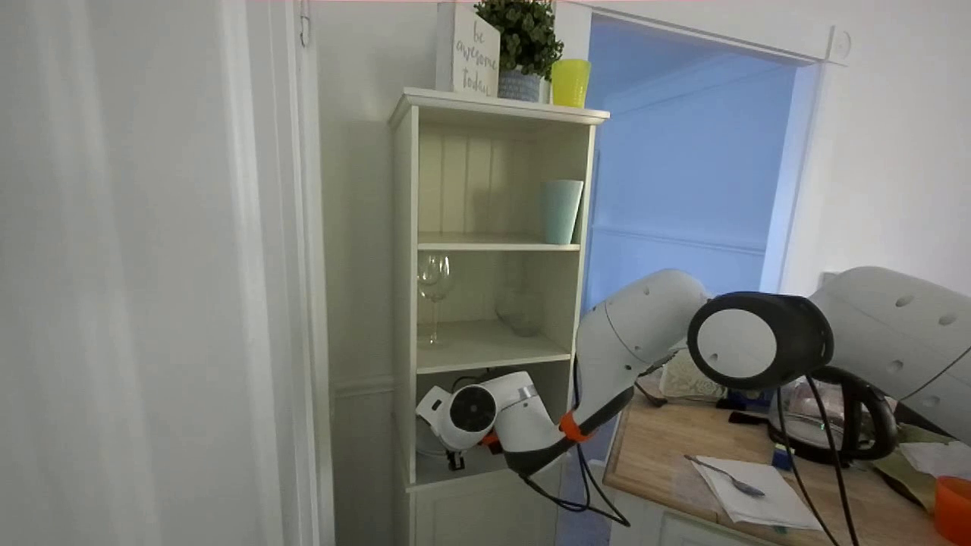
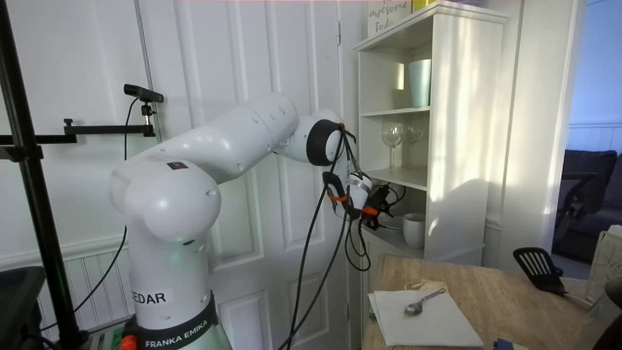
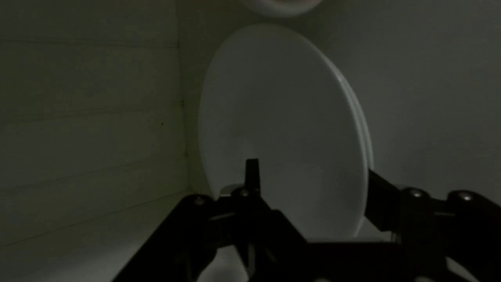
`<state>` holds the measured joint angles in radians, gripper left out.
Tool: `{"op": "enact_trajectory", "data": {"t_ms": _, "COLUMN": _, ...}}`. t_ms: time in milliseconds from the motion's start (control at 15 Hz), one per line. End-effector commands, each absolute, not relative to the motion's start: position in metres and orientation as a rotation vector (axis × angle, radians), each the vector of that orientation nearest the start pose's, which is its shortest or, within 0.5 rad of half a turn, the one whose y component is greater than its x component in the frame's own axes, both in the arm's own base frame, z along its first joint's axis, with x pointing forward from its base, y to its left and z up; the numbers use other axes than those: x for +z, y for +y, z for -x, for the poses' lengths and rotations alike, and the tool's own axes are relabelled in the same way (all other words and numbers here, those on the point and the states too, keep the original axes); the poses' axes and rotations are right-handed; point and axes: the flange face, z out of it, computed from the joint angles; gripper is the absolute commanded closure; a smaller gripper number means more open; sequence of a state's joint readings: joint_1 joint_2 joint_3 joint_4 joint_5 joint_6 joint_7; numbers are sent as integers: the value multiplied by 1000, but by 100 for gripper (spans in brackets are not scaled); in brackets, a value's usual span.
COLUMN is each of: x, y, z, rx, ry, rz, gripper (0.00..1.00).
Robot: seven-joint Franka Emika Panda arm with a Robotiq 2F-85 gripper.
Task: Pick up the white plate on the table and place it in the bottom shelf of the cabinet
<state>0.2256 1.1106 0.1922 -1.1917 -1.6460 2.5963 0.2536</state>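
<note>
The white plate [image 3: 282, 117] lies in the bottom shelf [image 2: 399, 237] of the cream-white cabinet [image 1: 412, 303]. It fills the middle of the dark wrist view. A second pale rim shows along its right edge; I cannot tell whether that is another plate. In an exterior view the plate [image 2: 391, 222] shows behind the gripper. My gripper [image 3: 311, 184] is inside the bottom compartment with its fingers partly open. One finger appears over the plate's face, the other beside its right rim; contact is unclear. In both exterior views the gripper [image 1: 474, 453] [image 2: 383, 217] is partly hidden. The table [image 1: 660, 447] stands beside the cabinet.
A white mug [image 2: 414, 231] stands on the same shelf; its edge shows in the wrist view [image 3: 282, 7]. Glasses [image 1: 434, 284] stand on the shelf above. The cabinet's side panel [image 2: 461, 136] borders the compartment. The table holds a paper sheet [image 2: 427, 323], a spoon [image 2: 415, 308] and a kettle [image 1: 827, 417].
</note>
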Motion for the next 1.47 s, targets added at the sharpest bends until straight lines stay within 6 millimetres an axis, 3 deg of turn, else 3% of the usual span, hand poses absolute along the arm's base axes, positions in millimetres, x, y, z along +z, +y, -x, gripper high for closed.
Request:
{"op": "enact_trajectory", "data": {"t_ms": 0, "x": 130, "y": 289, "z": -712, "rx": 625, "ry": 1503, "rz": -1799, "gripper": 33}}
{"op": "enact_trajectory", "data": {"t_ms": 133, "x": 133, "y": 289, "z": -714, "rx": 609, "ry": 1507, "rz": -1812, "gripper": 30}}
{"op": "enact_trajectory", "data": {"t_ms": 600, "x": 142, "y": 289, "z": -719, "rx": 569, "ry": 1505, "rz": -1846, "gripper": 34}}
{"op": "enact_trajectory", "data": {"t_ms": 1400, "x": 148, "y": 289, "z": -718, "rx": 510, "ry": 1524, "rz": -1868, "gripper": 32}}
